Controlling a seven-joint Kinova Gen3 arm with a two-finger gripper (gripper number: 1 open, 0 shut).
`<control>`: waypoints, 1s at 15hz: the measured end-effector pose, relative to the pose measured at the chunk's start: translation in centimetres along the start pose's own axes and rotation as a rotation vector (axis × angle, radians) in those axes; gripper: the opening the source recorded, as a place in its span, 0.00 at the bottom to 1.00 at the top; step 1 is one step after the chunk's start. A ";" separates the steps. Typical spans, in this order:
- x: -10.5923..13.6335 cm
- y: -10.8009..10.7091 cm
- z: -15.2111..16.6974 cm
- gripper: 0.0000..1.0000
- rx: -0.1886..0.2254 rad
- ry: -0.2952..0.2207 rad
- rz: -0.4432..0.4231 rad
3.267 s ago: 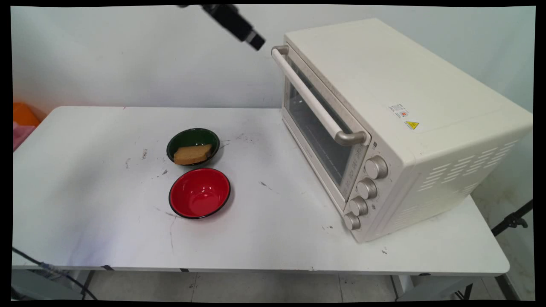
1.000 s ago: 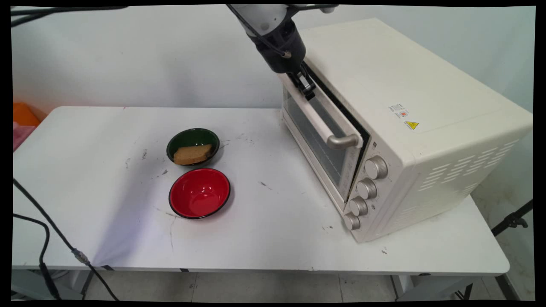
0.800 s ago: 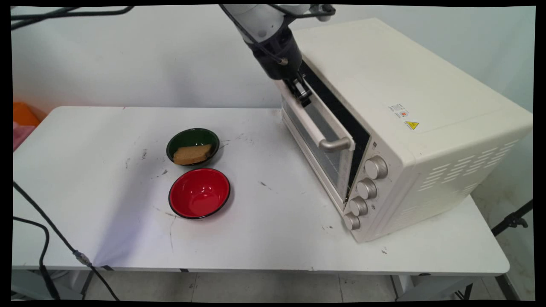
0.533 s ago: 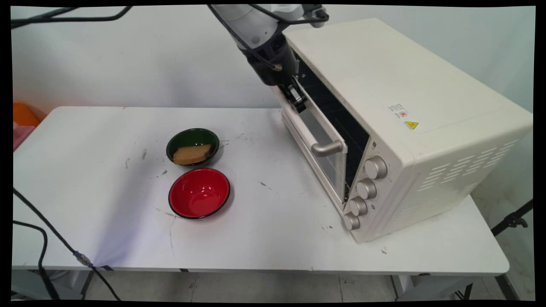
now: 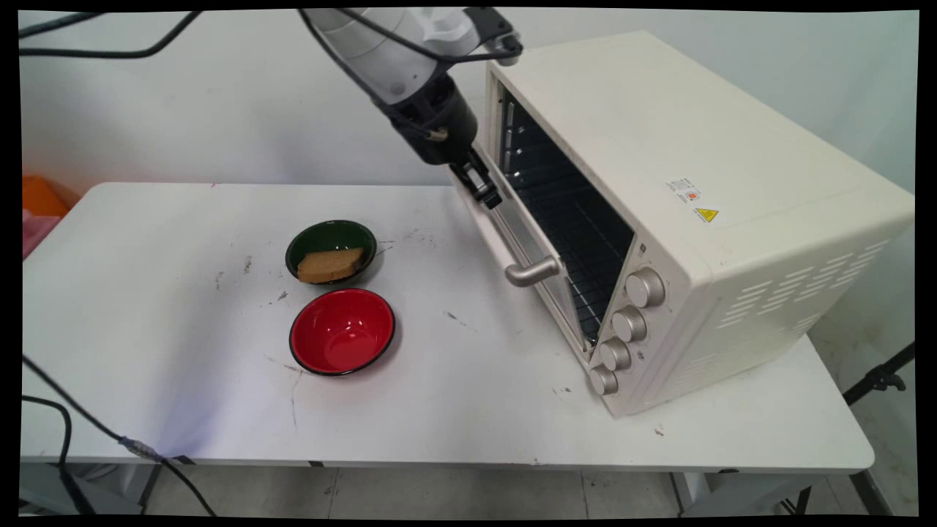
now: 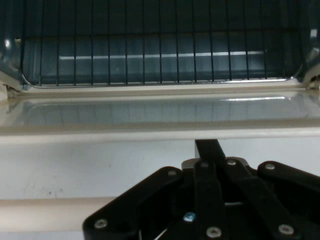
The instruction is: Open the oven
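**Oven door part-way down, gripper on its handle**

Main view: my black two-finger gripper point(image 5: 483, 192) sits near the middle of the long metal bar handle point(image 5: 521, 274) on the cream-coloured toaster oven point(image 5: 659, 146). Its fingers look pressed together and hooked over the bar, though the contact is small and partly hidden from here, so I call that likely rather than certain. The oven's glass-fronted drop-down door point(image 5: 531, 245) is tilted away from the body, roughly half open, neither upright nor lying flat. The dark cavity and its wire rack point(image 5: 578, 241) show through the gap. The oven stands on the right half of the white table point(image 5: 476, 410).

Well apart from it, left of centre, a dark green bowl point(image 5: 331, 238) holds a slice of brown bread point(image 5: 329, 265). An empty red bowl point(image 5: 342, 331) sits just beside it on the near side. Neither is touched by anything.

Hand view: the gripper point(image 6: 210, 150) rises from the bottom edge with its linkage drawn in, and one finger reaches up over the door's pale frame. The cream handle point(image 6: 50, 215) runs across behind the linkage. Beyond it lies the door point(image 6: 150, 112), its glass sloping away, and past that the rack point(image 6: 150, 50) inside the cavity.

So far as I judge it, the door is unlatched and swung partly down but not fully lowered. The bread lies in its bowl, outside the oven.
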 end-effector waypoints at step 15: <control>-9.5 -0.7 0.5 0.00 -0.039 0.091 0.045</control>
